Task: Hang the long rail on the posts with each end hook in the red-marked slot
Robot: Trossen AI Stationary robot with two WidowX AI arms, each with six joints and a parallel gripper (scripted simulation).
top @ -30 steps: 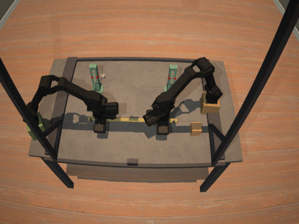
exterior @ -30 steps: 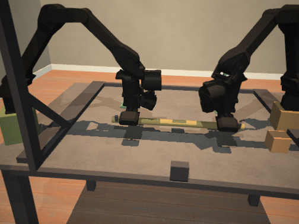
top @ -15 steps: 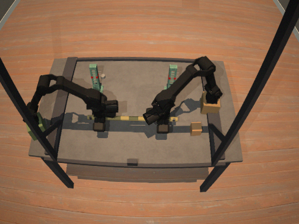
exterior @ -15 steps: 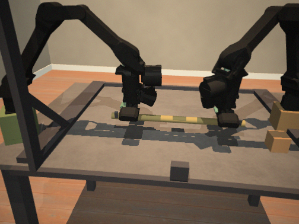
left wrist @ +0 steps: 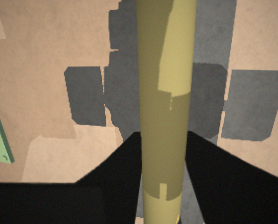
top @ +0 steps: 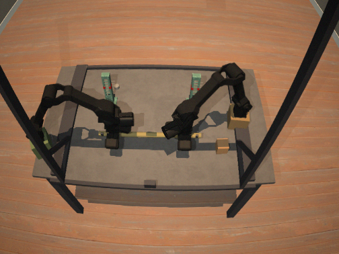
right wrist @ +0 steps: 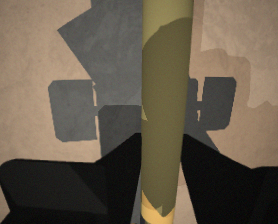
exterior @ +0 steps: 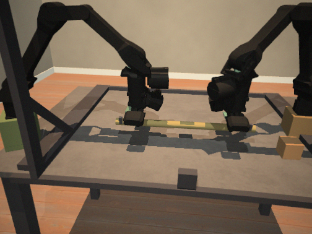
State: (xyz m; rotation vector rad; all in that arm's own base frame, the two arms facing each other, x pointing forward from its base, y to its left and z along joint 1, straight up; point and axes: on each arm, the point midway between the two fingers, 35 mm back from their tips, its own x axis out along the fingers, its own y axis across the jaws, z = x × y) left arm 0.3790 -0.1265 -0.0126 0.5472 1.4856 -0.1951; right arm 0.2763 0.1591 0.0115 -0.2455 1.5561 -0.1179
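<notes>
The long yellow rail (top: pixel 141 134) (exterior: pixel 186 124) (left wrist: pixel 165 60) (right wrist: pixel 165 75) is held level above the table, in front of the posts, its shadow apart from it. My left gripper (top: pixel 111 135) (exterior: pixel 134 122) (left wrist: pixel 162 138) is shut on the rail near its left end. My right gripper (top: pixel 185 136) (exterior: pixel 238 127) (right wrist: pixel 160 139) is shut on it near its right end. The left green post (top: pixel 105 80) and the right green post (top: pixel 196 81) stand toward the back, with red marks on both. The arms hide their lower parts. The hooks' shape is not clear.
A tan box (top: pixel 222 146) (exterior: pixel 290 148) stands right of the rail. A dark block (top: pixel 150 183) (exterior: pixel 187 179) sits at the table's front edge. A small pale round thing (top: pixel 116 87) is beside the left post. Dark frame beams rise at both sides.
</notes>
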